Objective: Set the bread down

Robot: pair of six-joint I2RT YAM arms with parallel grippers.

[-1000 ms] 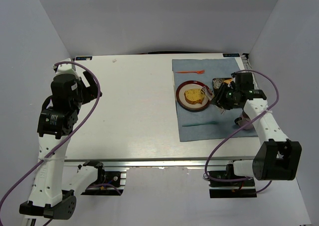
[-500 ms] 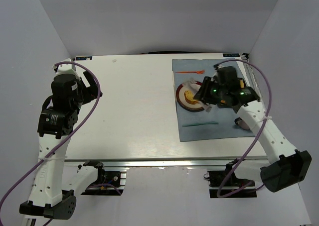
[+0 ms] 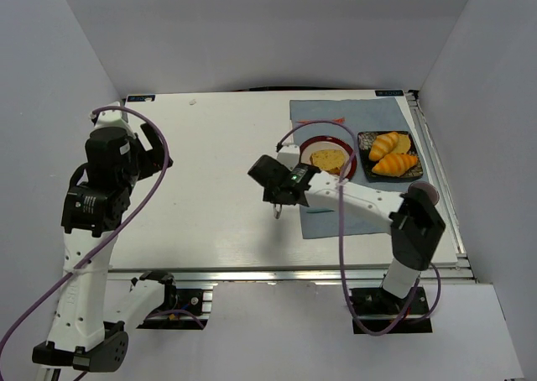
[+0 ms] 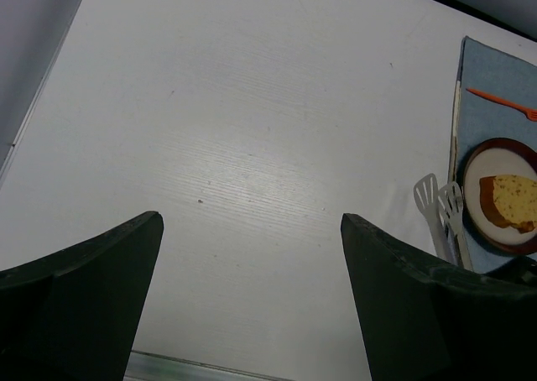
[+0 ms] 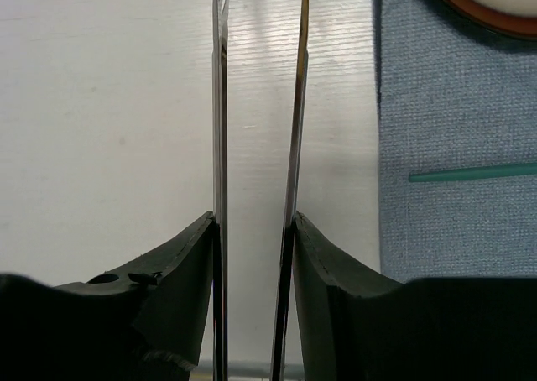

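Bright, even light — glare streaks the tongs (image 5: pixel 219 146) in the right end effector (image 5: pixel 254 221), whose dark fingers (image 5: pixel 168 280) blur softly.

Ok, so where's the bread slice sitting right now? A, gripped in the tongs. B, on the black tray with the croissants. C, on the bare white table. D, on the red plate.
D: the bread slice lies flat on the red plate, with the tongs off to its side holding nothing.
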